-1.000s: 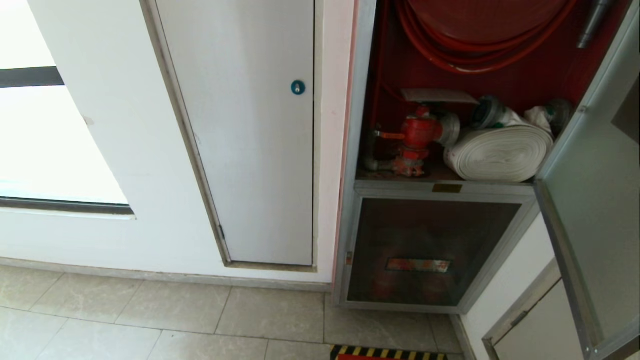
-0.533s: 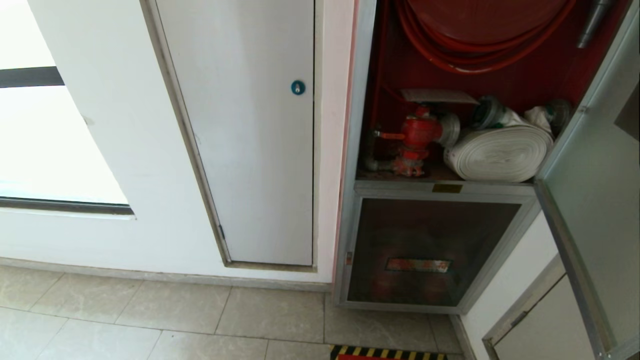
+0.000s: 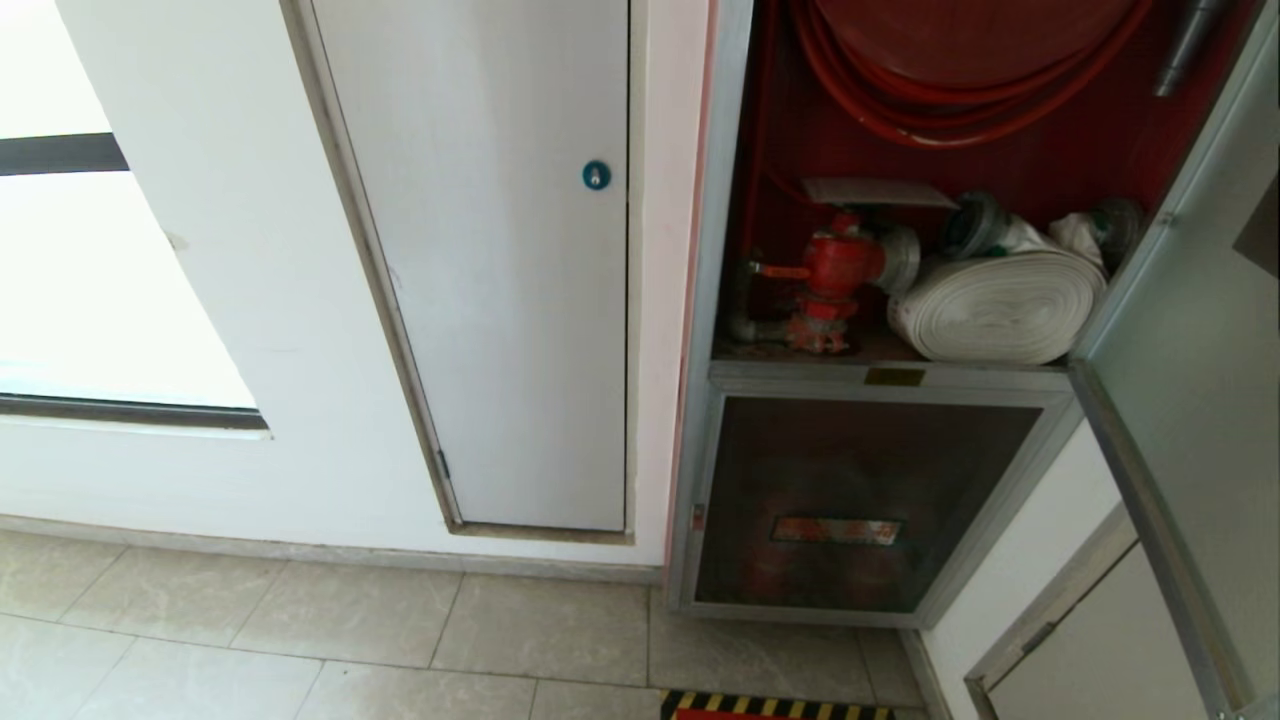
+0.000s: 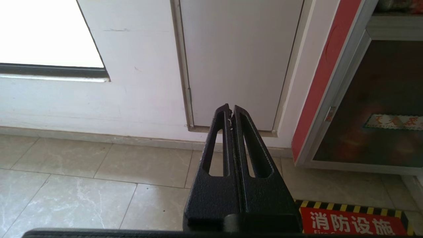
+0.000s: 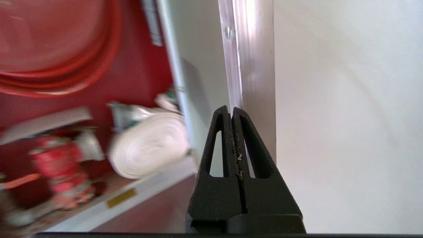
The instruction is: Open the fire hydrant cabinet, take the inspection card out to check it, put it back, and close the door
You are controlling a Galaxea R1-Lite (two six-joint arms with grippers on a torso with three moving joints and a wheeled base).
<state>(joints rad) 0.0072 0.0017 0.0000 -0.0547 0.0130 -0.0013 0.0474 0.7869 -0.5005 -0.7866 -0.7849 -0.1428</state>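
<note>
My right gripper (image 5: 232, 110), fingers pressed together, sits at door (image 5: 254, 66) frame edge; fire hydrant cabinet (image 5: 132, 79) open w/ inspection card (image 5: 46, 124) above valve (image 5: 61, 165).

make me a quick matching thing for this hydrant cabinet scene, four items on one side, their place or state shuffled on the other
Things:
1. door
2. inspection card
3. white rolled hose
4. right gripper

Place or state:
A. lying on the shelf beside the red valve
B. jaws shut, at the door's aluminium edge
C. swung open at the cabinet's right
D. resting flat above the red valve

Pairs: 1-C, 2-D, 3-A, 4-B
</note>
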